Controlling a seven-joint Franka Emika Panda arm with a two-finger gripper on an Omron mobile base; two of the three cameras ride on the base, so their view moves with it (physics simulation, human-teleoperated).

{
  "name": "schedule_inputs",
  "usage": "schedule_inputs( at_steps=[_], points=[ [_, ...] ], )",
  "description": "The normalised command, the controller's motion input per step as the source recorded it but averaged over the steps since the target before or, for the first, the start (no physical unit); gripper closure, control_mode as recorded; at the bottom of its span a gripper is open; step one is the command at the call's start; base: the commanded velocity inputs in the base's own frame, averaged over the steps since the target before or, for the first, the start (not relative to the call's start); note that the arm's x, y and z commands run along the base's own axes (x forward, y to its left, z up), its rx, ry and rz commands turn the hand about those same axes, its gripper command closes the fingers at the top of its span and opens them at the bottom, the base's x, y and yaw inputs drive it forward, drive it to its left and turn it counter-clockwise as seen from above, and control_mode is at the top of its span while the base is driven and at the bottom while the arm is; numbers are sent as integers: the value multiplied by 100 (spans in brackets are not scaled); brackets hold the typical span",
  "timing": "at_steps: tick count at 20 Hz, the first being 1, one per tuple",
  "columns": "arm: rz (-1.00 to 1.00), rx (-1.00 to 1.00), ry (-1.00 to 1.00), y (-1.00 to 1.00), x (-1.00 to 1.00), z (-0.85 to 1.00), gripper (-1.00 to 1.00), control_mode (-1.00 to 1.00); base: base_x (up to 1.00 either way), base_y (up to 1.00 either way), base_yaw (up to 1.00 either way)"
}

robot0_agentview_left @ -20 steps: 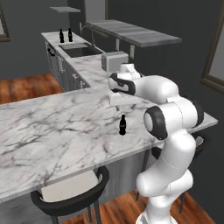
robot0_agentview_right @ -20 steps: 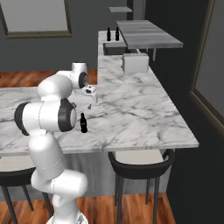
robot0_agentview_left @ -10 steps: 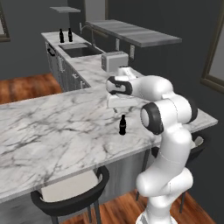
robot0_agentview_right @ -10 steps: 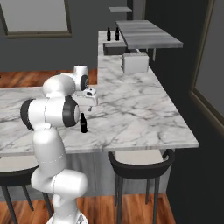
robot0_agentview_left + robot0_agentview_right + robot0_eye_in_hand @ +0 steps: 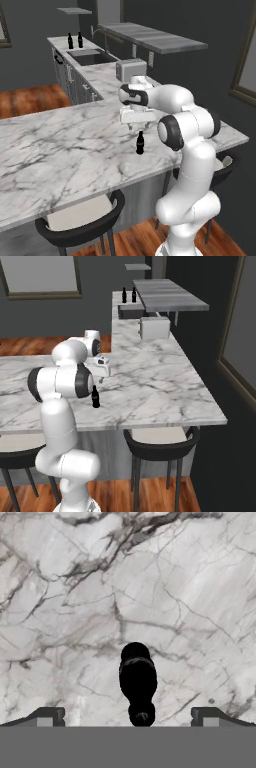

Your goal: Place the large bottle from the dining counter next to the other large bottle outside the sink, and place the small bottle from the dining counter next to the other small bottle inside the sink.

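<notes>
White marble with grey veins spreads under the hand camera, the broad tabletop of the dining counter [image 5: 60, 150]. The gripper [image 5: 128, 714] hangs above this slab with its jaws spread wide and nothing between them; its two dark fingertips [image 5: 47, 714] stand far apart at the bottom of the hand view. Seen from above, the small black bottle [image 5: 137, 682] stands upright on the marble between the two tips, its cap nearest the camera, touching neither finger.

From the left base view the gripper [image 5: 136, 117] points down just above and slightly behind the same small black bottle [image 5: 140, 143], which stands near the front edge of the tabletop. The right base view shows the bottle [image 5: 95, 396] below the white hand [image 5: 98, 367], close to the arm's dark elbow joint.

Farther along the counter run, a boxy grey toaster [image 5: 130, 69] sits on the marble. Beyond it lies the dark sink [image 5: 92, 57] with a thin curved faucet [image 5: 96, 33] at its rim. Two dark bottles [image 5: 75, 40] stand side by side on the counter behind the basin; they are too small to tell apart. A grey shelf [image 5: 152, 37] runs along the wall above. Black stools [image 5: 82, 220] stand at the overhanging edge of the dining counter, over a reddish wood floor [image 5: 30, 100].
</notes>
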Motion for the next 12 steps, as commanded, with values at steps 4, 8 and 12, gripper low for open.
schedule_inputs(
  at_steps=[4, 8, 12],
  points=[
    [0, 0, 6, -2, -1, 0, -100, -100, 0, 0, 0],
    [0, 0, 1, 0, 0, 0, -100, -100, 0, 0, 0],
    [0, 1, -3, -1, -6, 0, -100, -100, 0, 0, 0]
  ],
)
